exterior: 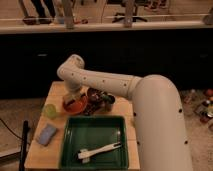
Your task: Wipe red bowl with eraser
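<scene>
The red bowl is a shallow orange-red dish on the wooden table, at the far left centre. My white arm comes in from the right and bends down over it. My gripper hangs right above the bowl's inside, well clear of its surface. The eraser is hidden; I cannot make it out under the gripper.
A small yellow-green cup stands left of the bowl. A darker brownish bowl and dark cluttered items lie to its right. A blue-grey pad lies front left. A green tray holds a white brush.
</scene>
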Robot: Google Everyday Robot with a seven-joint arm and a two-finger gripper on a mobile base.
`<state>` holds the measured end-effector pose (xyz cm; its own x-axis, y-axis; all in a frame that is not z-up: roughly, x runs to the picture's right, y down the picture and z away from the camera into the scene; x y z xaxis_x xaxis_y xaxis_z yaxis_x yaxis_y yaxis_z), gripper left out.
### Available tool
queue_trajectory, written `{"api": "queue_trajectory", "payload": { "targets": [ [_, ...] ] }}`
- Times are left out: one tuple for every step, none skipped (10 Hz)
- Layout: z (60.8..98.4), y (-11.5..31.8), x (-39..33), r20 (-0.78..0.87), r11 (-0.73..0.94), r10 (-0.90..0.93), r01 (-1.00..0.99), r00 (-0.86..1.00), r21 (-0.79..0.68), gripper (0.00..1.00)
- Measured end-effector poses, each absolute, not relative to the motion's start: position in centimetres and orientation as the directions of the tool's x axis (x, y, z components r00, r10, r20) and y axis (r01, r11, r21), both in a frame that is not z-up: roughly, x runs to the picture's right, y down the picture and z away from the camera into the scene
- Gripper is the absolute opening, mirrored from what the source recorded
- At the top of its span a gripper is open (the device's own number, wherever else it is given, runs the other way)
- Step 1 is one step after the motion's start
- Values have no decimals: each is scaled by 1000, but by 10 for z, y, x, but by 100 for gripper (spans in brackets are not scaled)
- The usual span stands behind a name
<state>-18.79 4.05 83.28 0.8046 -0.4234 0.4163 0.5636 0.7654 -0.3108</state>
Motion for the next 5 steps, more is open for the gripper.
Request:
{"api": "queue_trajectory", "payload": {
  "targets": [
    [833, 40, -187, 426, 772, -412, 557, 806, -307, 3],
    [833, 42, -190, 444, 779, -393, 548, 806, -306, 3],
    [833, 47, -194, 462, 782, -374, 541, 804, -309, 3],
    [834, 51, -197, 476, 784, -358, 536, 803, -314, 3],
    [837, 54, -197, 481, 786, -345, 528, 806, -321, 3]
  ]
}}
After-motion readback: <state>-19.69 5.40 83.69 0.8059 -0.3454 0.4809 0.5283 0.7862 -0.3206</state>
